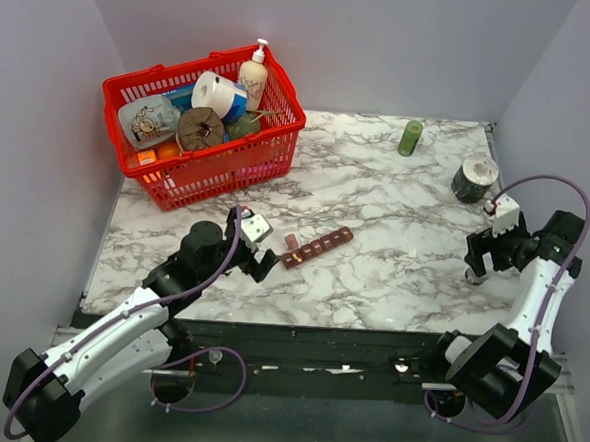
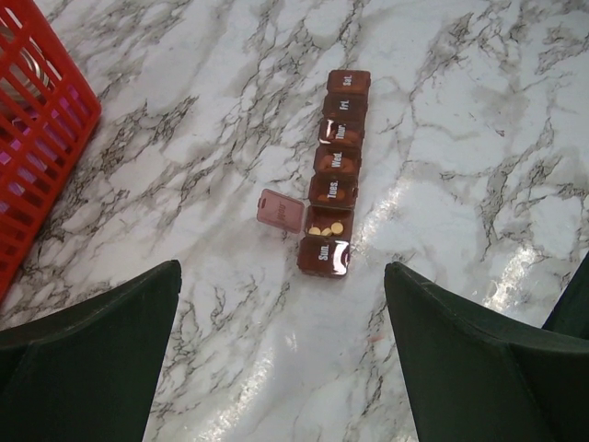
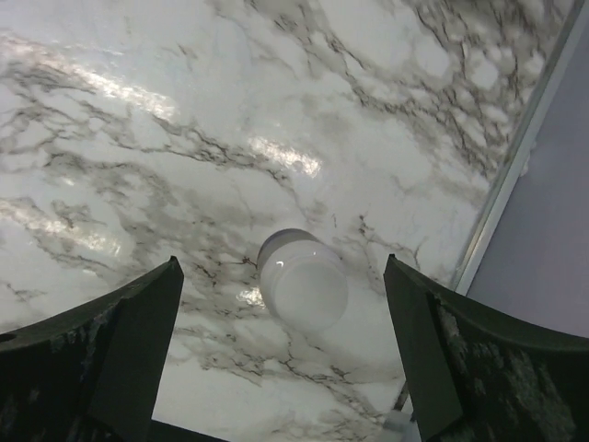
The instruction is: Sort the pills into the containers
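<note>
Top view: the containers point(image 1: 315, 248), a dark red strip, lie mid-table near the left gripper point(image 1: 263, 263), whose fingers are hard to make out; a small white bottle point(image 1: 478, 277) is half hidden under the right gripper point(image 1: 486, 265). Left wrist: jaws wide, empty; one compartment open, small yellow pills point(image 2: 327, 227) inside. Right wrist: jaws wide above the bottle, not touching it

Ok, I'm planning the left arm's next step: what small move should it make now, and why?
Probably lower the left jaws to the pill organizer and nudge its flipped-out lid shut: that compartment already holds yellow pills, the other lids look closed, and the jaws hang open just short of it.
</note>
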